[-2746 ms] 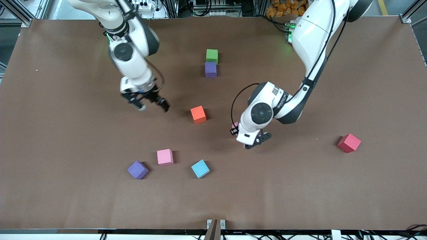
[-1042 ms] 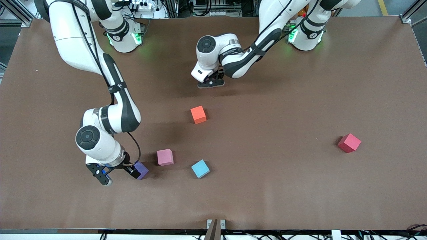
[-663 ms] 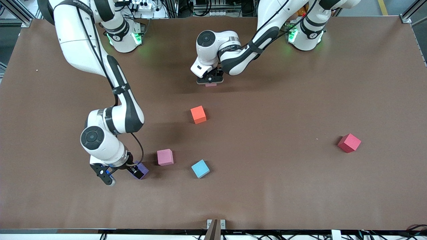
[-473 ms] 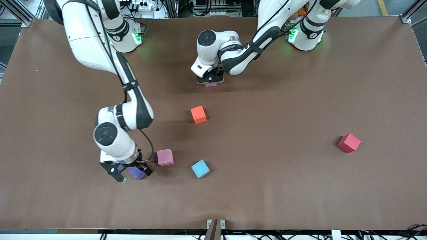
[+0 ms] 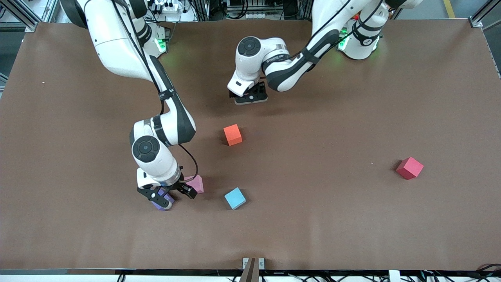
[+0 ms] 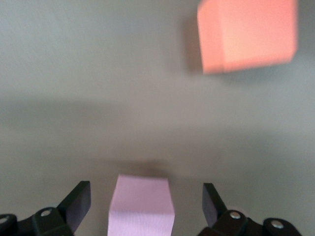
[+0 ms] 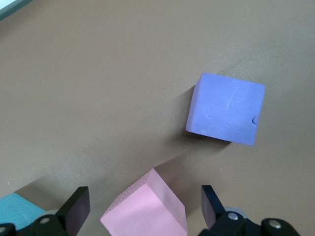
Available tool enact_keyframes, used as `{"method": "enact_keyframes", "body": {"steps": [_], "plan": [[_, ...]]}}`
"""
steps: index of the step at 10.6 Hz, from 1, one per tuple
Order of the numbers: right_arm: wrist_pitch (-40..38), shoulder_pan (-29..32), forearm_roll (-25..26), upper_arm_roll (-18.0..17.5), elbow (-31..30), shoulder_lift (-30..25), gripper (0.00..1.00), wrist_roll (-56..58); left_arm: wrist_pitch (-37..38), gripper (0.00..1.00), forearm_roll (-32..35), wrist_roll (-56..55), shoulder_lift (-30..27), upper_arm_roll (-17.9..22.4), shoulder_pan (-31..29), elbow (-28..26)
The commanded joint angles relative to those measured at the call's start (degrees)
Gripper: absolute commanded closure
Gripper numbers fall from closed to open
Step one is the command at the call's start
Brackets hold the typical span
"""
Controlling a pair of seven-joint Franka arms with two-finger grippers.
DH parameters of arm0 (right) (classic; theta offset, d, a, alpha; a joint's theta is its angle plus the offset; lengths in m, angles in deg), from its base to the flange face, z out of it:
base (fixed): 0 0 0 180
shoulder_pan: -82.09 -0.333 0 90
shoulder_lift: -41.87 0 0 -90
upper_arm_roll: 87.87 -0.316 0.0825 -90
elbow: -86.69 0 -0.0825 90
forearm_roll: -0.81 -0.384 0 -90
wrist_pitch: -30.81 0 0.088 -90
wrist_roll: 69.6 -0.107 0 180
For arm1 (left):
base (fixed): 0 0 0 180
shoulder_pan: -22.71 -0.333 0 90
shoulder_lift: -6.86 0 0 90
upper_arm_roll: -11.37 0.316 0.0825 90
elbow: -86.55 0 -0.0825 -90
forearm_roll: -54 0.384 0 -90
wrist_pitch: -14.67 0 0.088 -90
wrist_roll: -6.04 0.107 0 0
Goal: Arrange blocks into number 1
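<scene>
My left gripper (image 5: 250,96) hangs open low over a pale pink block (image 6: 141,206), which sits between its spread fingers without touching them. That block, the green block and one purple block are hidden under the left hand in the front view. The orange block (image 5: 233,134) (image 6: 248,34) lies nearer the front camera. My right gripper (image 5: 168,194) is open above a purple block (image 5: 161,203) (image 7: 226,108) and a pink block (image 5: 197,183) (image 7: 145,209). In the right wrist view the pink one shows between its fingers (image 7: 76,206). The light blue block (image 5: 235,198) lies beside them.
A red block (image 5: 409,167) sits alone toward the left arm's end of the brown table (image 5: 332,219). A small metal bracket (image 5: 250,266) stands at the table's front edge. Both arms' elbows stay near the table's back edge.
The right hand has slid from beside the purple block toward the pink one. The left hand, which set a pink block down in the column, has shifted slightly and now covers it.
</scene>
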Motion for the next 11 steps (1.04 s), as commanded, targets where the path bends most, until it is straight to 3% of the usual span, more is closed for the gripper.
{"method": "enact_keyframes", "body": {"steps": [1, 5, 6, 7, 11], "plan": [[2.2, -0.8, 0.37, -0.51, -4.18, -2.38, 0.0, 4.6, 3.55, 0.0, 0.9, -1.58, -7.58, -3.72, -9.76, -1.58], [2.29, -2.03, 0.37, -0.6, -3.92, -2.38, 0.0, 7.08, 7.67, 0.0, 0.63, 5.07, -9.62, -3.65, -21.56, 2.71], [2.29, -2.03, 0.37, -0.51, -4.18, -2.55, 0.0, 7.17, 9.17, 0.0, -0.5, 7.62, -9.45, -2.6, -22.98, 4.38], [2.29, -2.9, 0.37, -0.6, -6.18, -4.3, 0.0, 7.17, 10.4, 0.0, -0.95, 12.17, -9.36, 0.98, -23.08, 5.53], [11.85, -8.88, -0.33, -2.61, -29.28, -18.79, 0.0, -12.27, 10.59, 0.0, -1.74, 26.07, -9.18, 9.08, -23.17, 6.77]]}}
